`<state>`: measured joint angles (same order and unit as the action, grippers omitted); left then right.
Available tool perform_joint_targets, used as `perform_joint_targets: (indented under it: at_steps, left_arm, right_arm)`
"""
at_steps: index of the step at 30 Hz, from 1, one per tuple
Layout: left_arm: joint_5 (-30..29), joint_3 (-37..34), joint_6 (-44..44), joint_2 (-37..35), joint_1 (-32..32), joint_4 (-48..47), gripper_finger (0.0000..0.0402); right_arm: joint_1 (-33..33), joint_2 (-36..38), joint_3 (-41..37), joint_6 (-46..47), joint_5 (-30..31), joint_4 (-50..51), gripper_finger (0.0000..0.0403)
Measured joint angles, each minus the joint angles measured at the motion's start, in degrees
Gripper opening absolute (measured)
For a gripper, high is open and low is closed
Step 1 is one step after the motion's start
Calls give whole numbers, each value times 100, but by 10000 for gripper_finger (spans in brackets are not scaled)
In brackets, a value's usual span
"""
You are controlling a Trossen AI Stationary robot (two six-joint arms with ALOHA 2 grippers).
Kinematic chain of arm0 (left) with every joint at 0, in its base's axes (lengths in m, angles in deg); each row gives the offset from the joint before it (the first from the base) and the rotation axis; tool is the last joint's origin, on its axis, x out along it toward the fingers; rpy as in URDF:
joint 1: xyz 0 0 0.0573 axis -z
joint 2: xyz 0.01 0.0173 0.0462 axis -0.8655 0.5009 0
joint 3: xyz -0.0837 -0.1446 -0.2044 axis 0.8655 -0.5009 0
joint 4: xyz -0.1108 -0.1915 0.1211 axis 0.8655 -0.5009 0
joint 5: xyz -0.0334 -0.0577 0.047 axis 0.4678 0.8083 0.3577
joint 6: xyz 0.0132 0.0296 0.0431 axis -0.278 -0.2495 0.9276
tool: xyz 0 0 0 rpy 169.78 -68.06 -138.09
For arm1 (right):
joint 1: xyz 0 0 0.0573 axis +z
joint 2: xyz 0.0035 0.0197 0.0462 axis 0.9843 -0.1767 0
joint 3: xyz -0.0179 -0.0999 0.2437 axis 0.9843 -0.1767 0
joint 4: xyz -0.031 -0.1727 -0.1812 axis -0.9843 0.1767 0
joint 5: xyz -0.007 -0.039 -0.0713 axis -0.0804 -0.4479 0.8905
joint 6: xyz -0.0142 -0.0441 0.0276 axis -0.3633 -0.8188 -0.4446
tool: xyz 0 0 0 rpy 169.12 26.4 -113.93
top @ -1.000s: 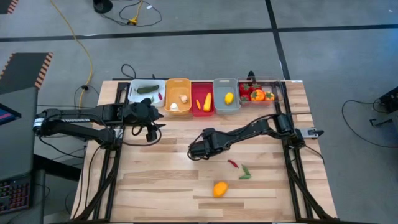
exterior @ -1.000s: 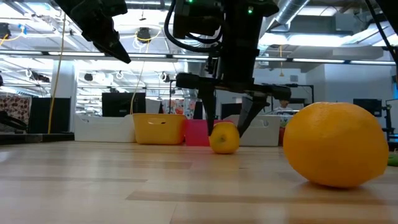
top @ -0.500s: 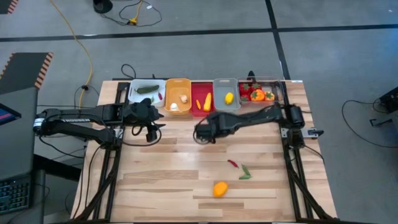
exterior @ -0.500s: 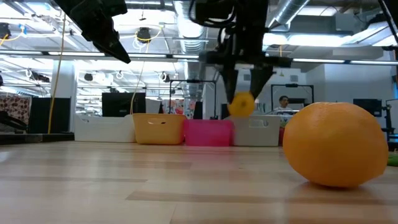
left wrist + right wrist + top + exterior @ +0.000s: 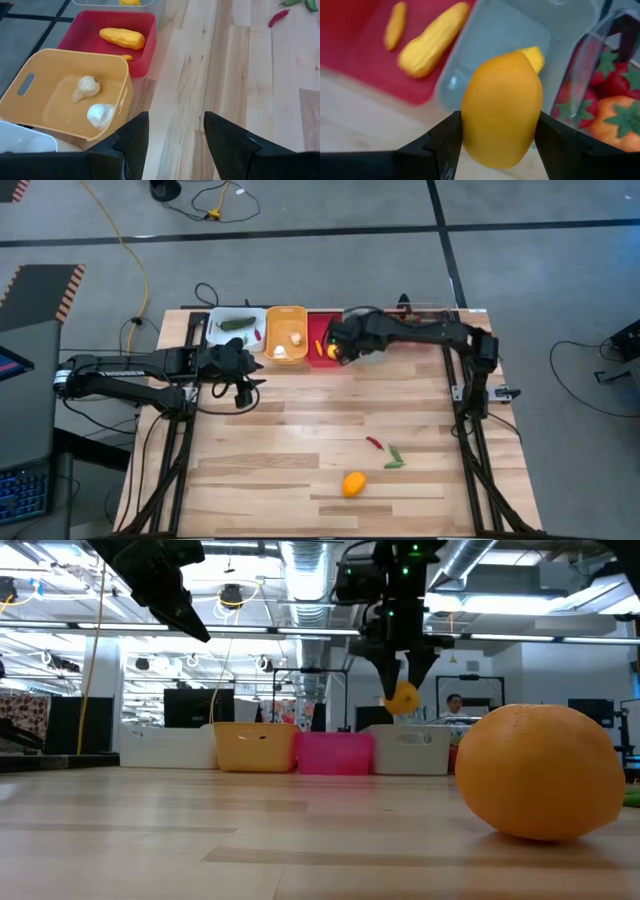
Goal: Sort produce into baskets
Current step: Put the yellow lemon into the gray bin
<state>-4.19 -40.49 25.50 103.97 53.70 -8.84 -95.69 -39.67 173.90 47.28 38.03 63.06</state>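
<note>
Now lemon (image 5: 502,110) sits clamped between right jaws.

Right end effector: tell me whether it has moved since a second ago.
Yes. The right end effector carried the lemon from mid-table to the basket row, beside the red basket.

Bare table (image 5: 300,430) midway; baskets (image 5: 286,335) line the far edge.

Pale, matt planked wood table (image 5: 300,430) — smooth plastic orange bin (image 5: 65,95) and red bin (image 5: 107,22); matt, smooth yellow lemon (image 5: 502,107).
</note>
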Motion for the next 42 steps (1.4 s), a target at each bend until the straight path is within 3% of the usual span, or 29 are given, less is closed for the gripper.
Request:
perform_joint_targets:
  at_steps: [10, 26, 30, 33, 42]
  left_arm:
    - [-9, 0, 39, 0, 0, -1, 178]
    - [-9, 0, 41, 0, 0, -2, 178]
    - [-9, 0, 41, 0, 0, -2, 178]
    - [-9, 0, 37, 0, 0, -4, 178]
    - [-9, 0, 31, 0, 2, -4, 178]
  right_arm:
    - [-529, 0, 0, 33, -33, 174, 254]
    - [-604, -2, 0, 42, -47, 174, 328]
    - [-576, -2, 0, 44, -684, 235, 333]
    - [-405, -2, 0, 46, -1117, 305, 332]
    - [895, -4, 0, -572, -1178, 355, 330]
